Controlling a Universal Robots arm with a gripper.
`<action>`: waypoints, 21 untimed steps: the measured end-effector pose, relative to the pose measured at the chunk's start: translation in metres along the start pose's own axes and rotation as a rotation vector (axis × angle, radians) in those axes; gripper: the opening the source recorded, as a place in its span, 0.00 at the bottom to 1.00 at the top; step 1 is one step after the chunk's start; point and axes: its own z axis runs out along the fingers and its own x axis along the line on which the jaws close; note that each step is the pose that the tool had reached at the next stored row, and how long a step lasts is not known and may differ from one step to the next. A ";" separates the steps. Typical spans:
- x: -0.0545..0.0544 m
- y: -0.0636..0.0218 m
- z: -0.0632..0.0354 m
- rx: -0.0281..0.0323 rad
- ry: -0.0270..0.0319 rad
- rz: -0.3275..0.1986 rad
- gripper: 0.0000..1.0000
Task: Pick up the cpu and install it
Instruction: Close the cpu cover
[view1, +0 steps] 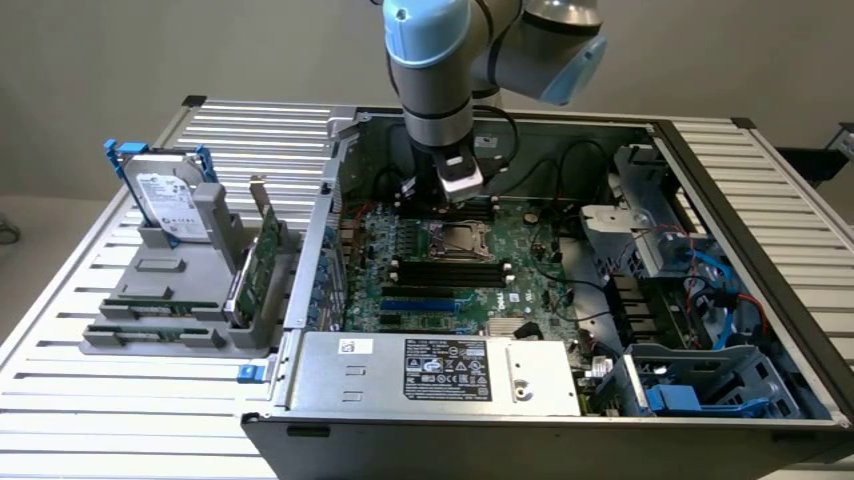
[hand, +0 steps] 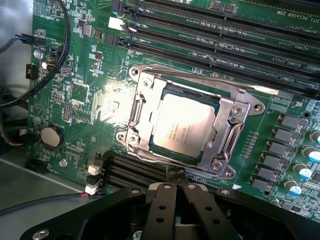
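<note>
The cpu (hand: 182, 127), a silvery square chip, lies flat inside the metal socket frame (hand: 227, 132) on the green motherboard (hand: 85, 100). The frame's thin lever (hand: 215, 80) runs along one side. My gripper (hand: 175, 172) is shut, its two black fingers pressed together with nothing between them. Their tips hover just off the socket's edge, apart from the chip. In the exterior view the gripper (view1: 441, 205) hangs inside the open computer case, right behind the socket (view1: 458, 241).
Long black memory slots (hand: 225, 30) flank the socket. Black cables (hand: 52, 55) loop over the board near a coin cell (hand: 51, 136). A hard drive (view1: 167, 195) with blue handles stands in a grey holder at the exterior view's left. The power supply (view1: 441, 370) sits at the case front.
</note>
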 end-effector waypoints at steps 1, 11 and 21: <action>0.000 -0.0002 0.0000 -0.0005 -0.0002 0.000 0.11; 0.000 -0.0020 0.0004 -0.0008 -0.0002 0.000 0.11; 0.001 -0.0048 0.0002 -0.0014 -0.0007 0.000 0.11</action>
